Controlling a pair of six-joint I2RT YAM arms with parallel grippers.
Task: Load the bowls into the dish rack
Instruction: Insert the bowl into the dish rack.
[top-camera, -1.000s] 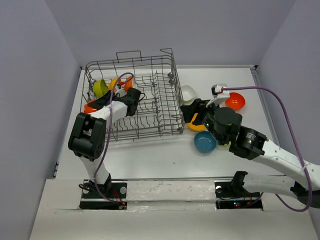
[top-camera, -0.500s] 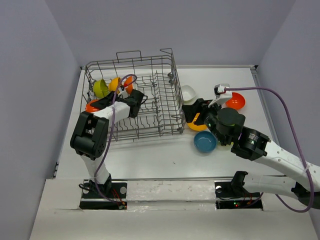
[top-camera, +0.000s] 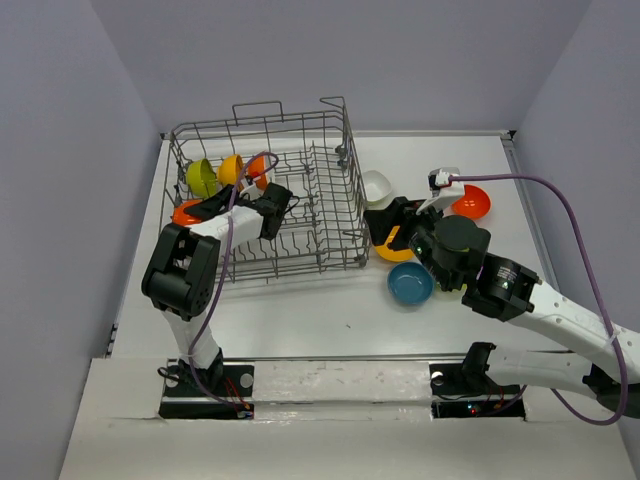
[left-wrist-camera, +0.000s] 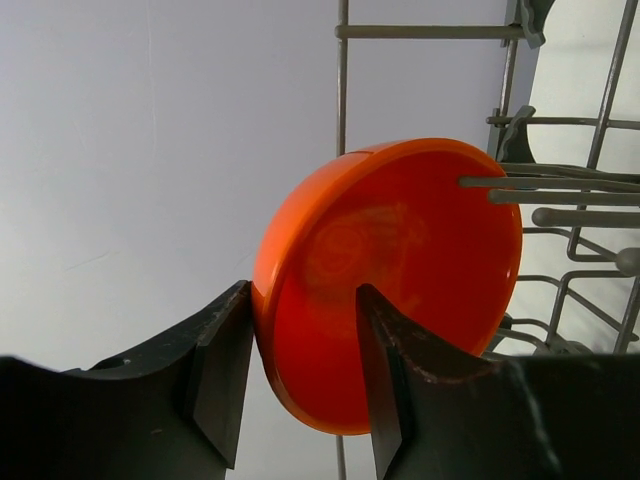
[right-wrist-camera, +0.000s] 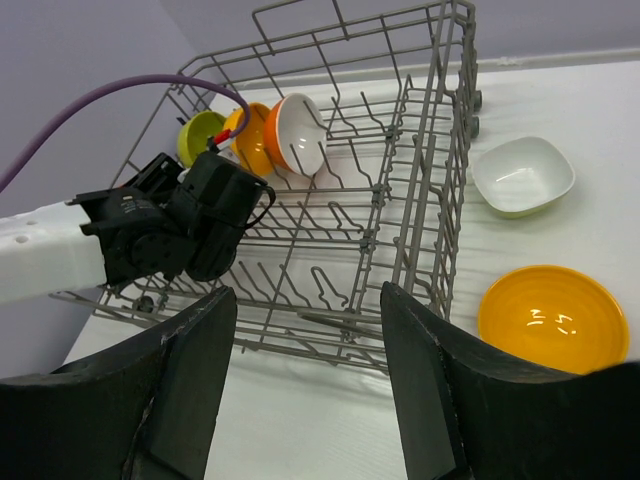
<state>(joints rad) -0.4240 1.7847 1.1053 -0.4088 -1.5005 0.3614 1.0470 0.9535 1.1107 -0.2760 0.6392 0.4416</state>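
White table (top-camera: 330, 310), grey dish rack (top-camera: 300, 200). Left gripper (left-wrist-camera: 302, 325) straddles 1 red-orange bowl (left-wrist-camera: 420, 260) (gripping or loose, can't tell); right gripper (right-wrist-camera: 305, 310) hangs wide open, empty.

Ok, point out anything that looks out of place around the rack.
One red-orange bowl sits at the dish rack's left wall, apart from the bowls standing in the tines; inside or outside, I cannot tell.
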